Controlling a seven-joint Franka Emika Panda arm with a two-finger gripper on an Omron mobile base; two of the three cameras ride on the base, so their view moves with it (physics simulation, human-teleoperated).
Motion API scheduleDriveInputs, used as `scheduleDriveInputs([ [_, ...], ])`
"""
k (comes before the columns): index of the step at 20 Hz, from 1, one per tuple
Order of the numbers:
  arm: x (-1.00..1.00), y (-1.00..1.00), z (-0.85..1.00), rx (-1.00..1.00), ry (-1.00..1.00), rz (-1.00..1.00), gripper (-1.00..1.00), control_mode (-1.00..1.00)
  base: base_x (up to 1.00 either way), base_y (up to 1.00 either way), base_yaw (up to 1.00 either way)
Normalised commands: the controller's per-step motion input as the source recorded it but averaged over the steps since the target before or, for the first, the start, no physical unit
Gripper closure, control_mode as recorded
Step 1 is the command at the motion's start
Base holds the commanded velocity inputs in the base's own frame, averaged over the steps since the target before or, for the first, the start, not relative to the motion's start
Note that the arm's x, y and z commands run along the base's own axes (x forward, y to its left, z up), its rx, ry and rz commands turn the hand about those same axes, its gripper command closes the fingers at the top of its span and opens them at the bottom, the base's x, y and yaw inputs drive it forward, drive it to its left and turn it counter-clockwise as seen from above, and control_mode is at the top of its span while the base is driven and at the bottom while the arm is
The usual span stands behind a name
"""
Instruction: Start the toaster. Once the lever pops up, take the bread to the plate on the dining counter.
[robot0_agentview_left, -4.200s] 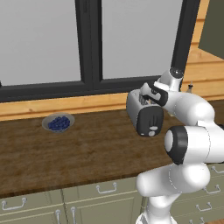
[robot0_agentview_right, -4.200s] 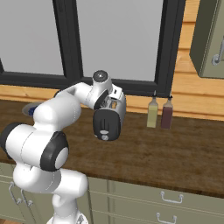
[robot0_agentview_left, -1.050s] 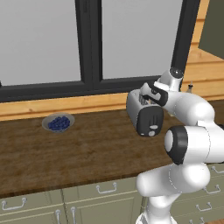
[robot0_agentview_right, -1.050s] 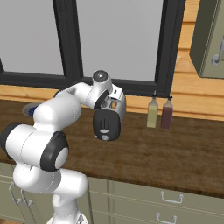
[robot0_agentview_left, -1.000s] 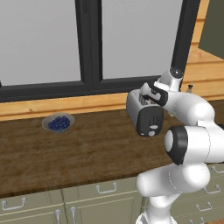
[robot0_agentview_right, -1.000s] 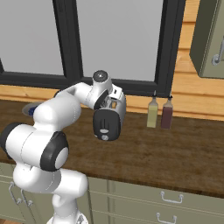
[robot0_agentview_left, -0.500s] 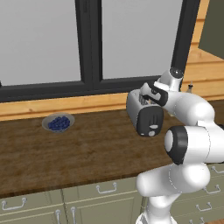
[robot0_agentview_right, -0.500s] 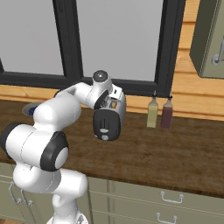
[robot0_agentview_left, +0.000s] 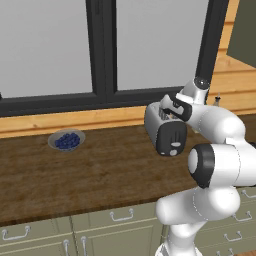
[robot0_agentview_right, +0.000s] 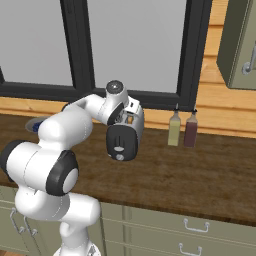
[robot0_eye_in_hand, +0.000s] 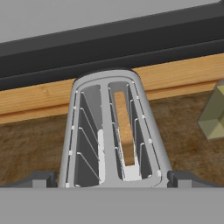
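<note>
- Nothing has moved since the earlier frame; your arm stays bent over the toaster.
- Your gripper hovers at centre frame, fingers spread wide apart, holding nothing.
- Bread sits in the toaster's right slot.

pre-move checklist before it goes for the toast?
1. Open two-finger gripper straddling the rounded silver-grey toaster: ok.
2. Light tan bread slice in the right-hand slot in the hand view: ok.
3. Other slot empty: ok.
4. Lever popped up: cannot tell.
5. Two bottles standing apart from the toaster in the right base view: ok.
6. Grey bowl of blueberries well to the toaster's side in the left base view: ok.
</note>
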Motion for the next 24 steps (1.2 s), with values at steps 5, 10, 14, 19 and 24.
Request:
scheduleDriveInputs([
  [5,0.0,0.0,0.0,0.0,0.0,0.0,-1.0,-1.0,0.0,0.0,0.0],
  [10,0.0,0.0,0.0,0.0,0.0,0.0,-1.0,-1.0,0.0,0.0,0.0],
  [14,0.0,0.0,0.0,0.0,0.0,0.0,-1.0,-1.0,0.0,0.0,0.0],
  [19,0.0,0.0,0.0,0.0,0.0,0.0,-1.0,-1.0,0.0,0.0,0.0],
  [24,0.0,0.0,0.0,0.0,0.0,0.0,-1.0,-1.0,0.0,0.0,0.0],
])
